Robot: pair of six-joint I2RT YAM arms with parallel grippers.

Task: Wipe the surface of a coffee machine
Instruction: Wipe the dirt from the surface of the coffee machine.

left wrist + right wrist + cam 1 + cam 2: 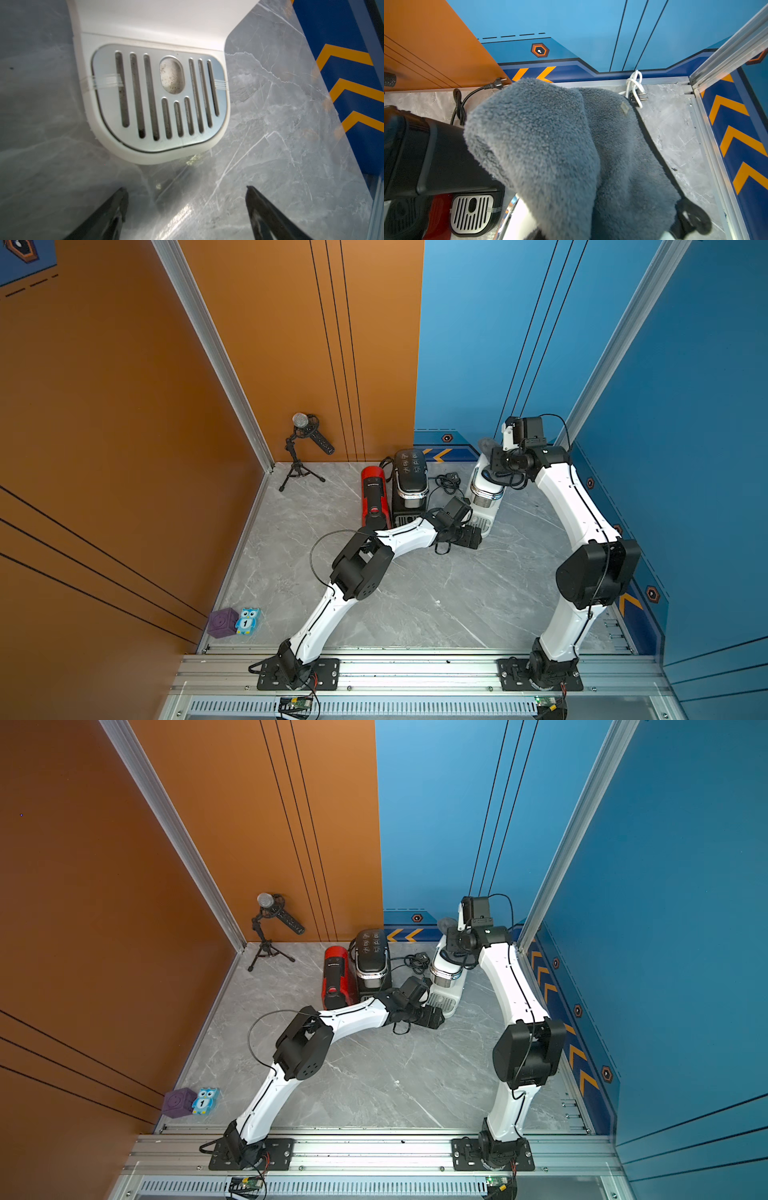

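Three units stand at the rear of the table [415, 605]: white coffee machine [484, 489] rightmost, black coffee machine [409, 481], red coffee machine [374, 497]. The white unit is chrome-banded, and its slotted drip tray [160, 99] is speckled. One grey cloth [550, 145] is pinched above it by the right gripper [494, 460]. The left gripper [186, 188] is spread before the tray.

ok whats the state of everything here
left gripper: open, empty, facing the drip tray
right gripper: shut on grey cloth
grey cloth: hanging over white coffee machine
drip tray: seated, speckled with grime
black plug: unplugged
white cord: bundled, unplugged
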